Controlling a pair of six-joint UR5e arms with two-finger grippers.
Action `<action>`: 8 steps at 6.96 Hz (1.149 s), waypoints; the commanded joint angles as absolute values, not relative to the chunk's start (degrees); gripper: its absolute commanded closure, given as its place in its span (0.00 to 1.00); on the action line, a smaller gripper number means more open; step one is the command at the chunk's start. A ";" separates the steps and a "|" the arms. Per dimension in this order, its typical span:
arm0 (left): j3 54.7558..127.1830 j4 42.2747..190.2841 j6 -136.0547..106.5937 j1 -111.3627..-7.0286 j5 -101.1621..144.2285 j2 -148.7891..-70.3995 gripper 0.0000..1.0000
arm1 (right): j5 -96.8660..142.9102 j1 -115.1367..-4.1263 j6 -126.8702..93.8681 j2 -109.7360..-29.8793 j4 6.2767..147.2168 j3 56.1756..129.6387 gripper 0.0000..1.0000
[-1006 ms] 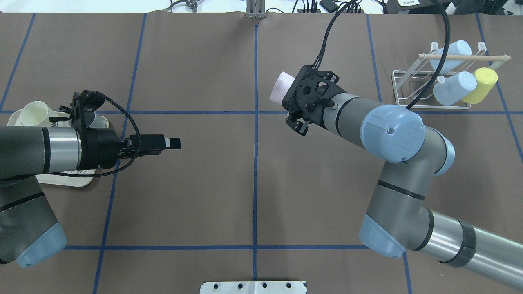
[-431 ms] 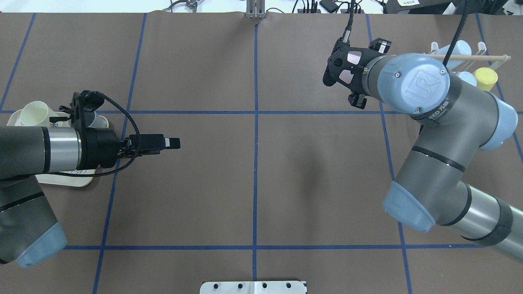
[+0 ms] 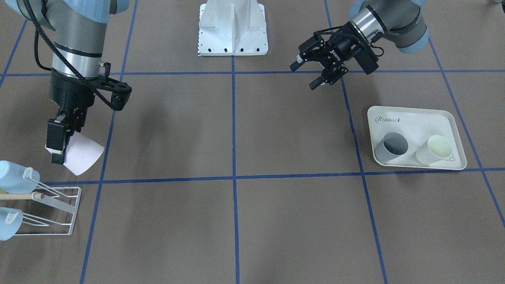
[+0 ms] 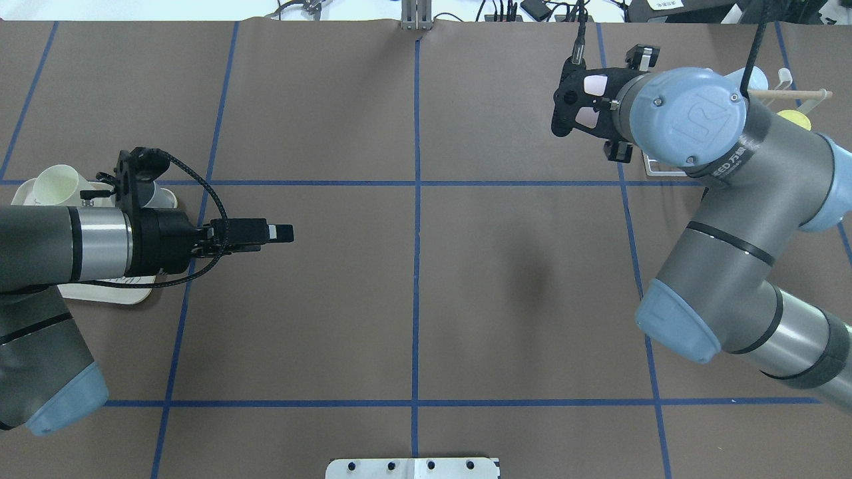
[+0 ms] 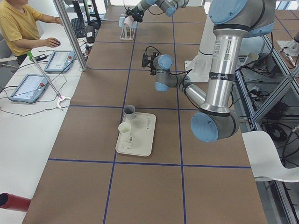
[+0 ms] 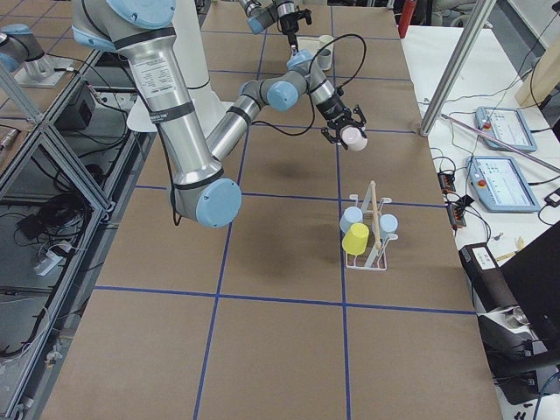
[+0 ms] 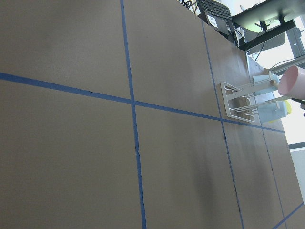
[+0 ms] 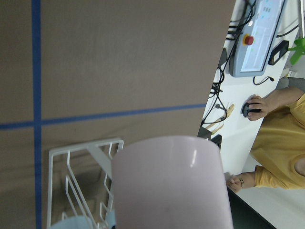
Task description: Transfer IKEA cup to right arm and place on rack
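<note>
The right gripper point(image 3: 59, 150) is closed on the pale pink plastic cup point(image 3: 84, 157). Its black fingers point(image 3: 54, 139) press on one end of the cup, which hangs tilted in the air above the table and touches nothing else. In the front-facing view the small white wire rack with the light wooden rod point(image 3: 59, 209) stands at about seven o'clock from the cup, near it but apart. The rack carries light-blue cups point(image 3: 15, 173) and one yellow cup point(image 6: 356, 238).

The left gripper point(image 3: 305, 75) has its two fingers spread wide and holds nothing. It hovers over the bare table, and the cream rabbit-print tray point(image 3: 410, 120) lies at about four o'clock from it in the same view. On the tray are a grey cup point(image 3: 390, 146) and a cream-coloured cup point(image 3: 434, 150), side by side.

The table point(image 3: 276, 217) is covered with brown material, divided by blue tape lines. Beside it runs a white desk with control tablets point(image 5: 32, 86), where a person in a yellow shirt point(image 5: 16, 25) sits.
</note>
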State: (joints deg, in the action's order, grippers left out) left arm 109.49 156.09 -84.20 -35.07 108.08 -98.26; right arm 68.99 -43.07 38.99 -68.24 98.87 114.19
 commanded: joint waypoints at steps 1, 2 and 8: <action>109.51 156.09 -84.29 -35.07 108.02 -98.17 0.00 | 62.51 -43.42 50.85 -72.85 99.14 113.91 1.00; 109.69 156.09 -84.29 -35.07 108.02 -98.17 0.00 | 62.32 -43.42 51.06 -73.99 98.97 113.56 1.00; 109.42 156.09 -84.46 -35.07 108.02 -98.17 0.00 | 61.70 -43.42 53.35 -75.67 98.79 111.97 1.00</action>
State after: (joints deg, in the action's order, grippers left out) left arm 109.51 156.10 -84.46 -35.07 108.02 -98.17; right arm 61.71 -43.41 53.24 -75.62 98.80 112.15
